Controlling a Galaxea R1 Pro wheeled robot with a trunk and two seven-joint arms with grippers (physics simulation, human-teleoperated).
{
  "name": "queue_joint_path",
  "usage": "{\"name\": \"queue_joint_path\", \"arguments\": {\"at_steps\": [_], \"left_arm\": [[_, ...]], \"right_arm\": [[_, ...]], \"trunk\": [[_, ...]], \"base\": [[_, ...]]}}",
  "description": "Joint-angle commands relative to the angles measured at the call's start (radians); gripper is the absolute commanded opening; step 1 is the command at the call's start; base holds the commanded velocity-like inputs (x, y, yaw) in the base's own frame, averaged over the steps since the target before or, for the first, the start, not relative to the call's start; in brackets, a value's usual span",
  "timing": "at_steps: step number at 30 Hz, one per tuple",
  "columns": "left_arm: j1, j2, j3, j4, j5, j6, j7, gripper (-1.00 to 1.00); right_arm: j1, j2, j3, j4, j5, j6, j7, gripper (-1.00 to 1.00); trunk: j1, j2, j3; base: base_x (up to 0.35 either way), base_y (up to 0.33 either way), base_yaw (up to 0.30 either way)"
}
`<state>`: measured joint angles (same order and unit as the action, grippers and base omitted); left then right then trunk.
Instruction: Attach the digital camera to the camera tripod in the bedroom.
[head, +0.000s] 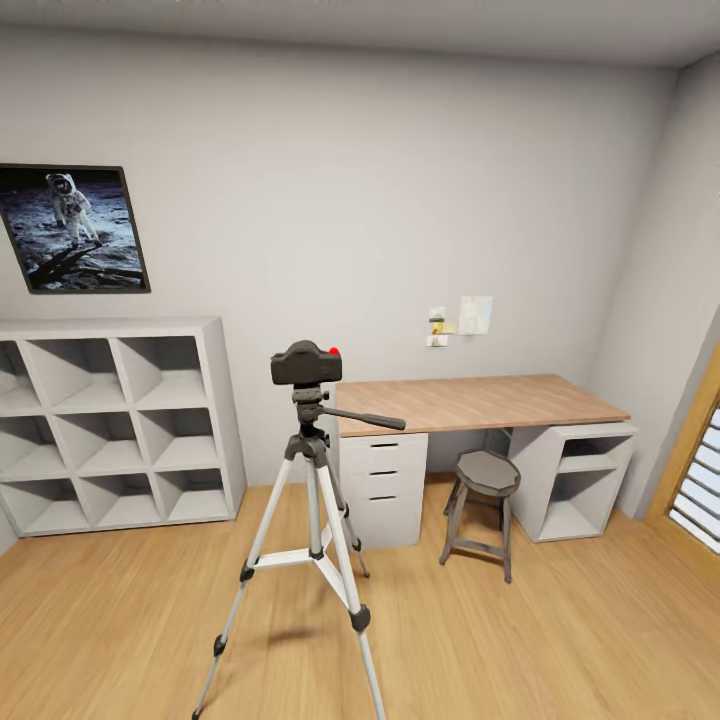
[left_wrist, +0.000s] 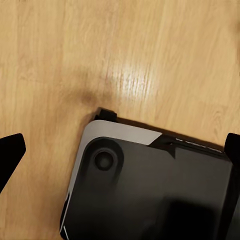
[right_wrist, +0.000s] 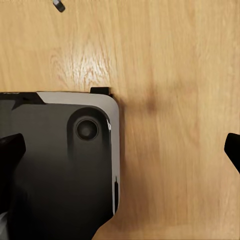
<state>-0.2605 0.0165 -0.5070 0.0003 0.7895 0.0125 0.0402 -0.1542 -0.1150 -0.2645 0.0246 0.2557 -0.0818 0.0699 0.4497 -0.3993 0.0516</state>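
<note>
The digital camera (head: 305, 365), black with a red button on top, sits on the dark grey head of the camera tripod (head: 313, 500) in the bedroom. The tripod stands upright on the wood floor a little left of centre in the head view, its black handle (head: 365, 418) pointing right. My left gripper (left_wrist: 120, 150) is open, with dark fingertips (left_wrist: 10, 152) at the picture's edges, above the floor and my own base. My right gripper (right_wrist: 120, 150) is open too, with nothing between its fingers.
A white cube shelf (head: 120, 420) stands at the left wall under an astronaut poster (head: 72, 228). Behind the tripod is a wood-topped desk (head: 470, 400) with a grey stool (head: 485, 475). My dark base (left_wrist: 150, 195) shows below both wrists.
</note>
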Motion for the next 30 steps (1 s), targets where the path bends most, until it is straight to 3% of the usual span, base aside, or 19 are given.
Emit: {"name": "queue_joint_path", "arguments": {"at_steps": [1, 14, 24, 30], "left_arm": [[0.0, -0.001, -0.008, 0.0, 0.007, 0.001, 0.003, 1.0], [0.01, -0.029, -0.008, 0.0, 0.007, 0.024, 0.003, 1.0], [0.015, -0.025, -0.007, 0.0, 0.008, 0.023, 0.004, 1.0], [0.015, -0.022, -0.007, 0.0, 0.008, 0.018, 0.004, 1.0]], "right_arm": [[-0.001, -0.001, -0.009, 0.002, 0.008, -0.005, 0.002, 1.0], [-0.001, -0.002, -0.01, -0.004, 0.01, -0.006, 0.005, 1.0], [-0.001, -0.002, -0.006, -0.005, 0.015, -0.006, 0.014, 1.0], [-0.002, -0.002, -0.007, -0.005, 0.072, -0.006, 0.015, 1.0]], "trunk": [[0.0, -0.001, 0.0], [0.0, -0.001, 0.0], [0.0, -0.001, 0.0], [0.0, -0.001, 0.0]], "base": [[0.0, 0.0, 0.0], [0.0, 0.0, 0.0], [0.0, 0.0, 0.0], [0.0, 0.0, 0.0]]}}
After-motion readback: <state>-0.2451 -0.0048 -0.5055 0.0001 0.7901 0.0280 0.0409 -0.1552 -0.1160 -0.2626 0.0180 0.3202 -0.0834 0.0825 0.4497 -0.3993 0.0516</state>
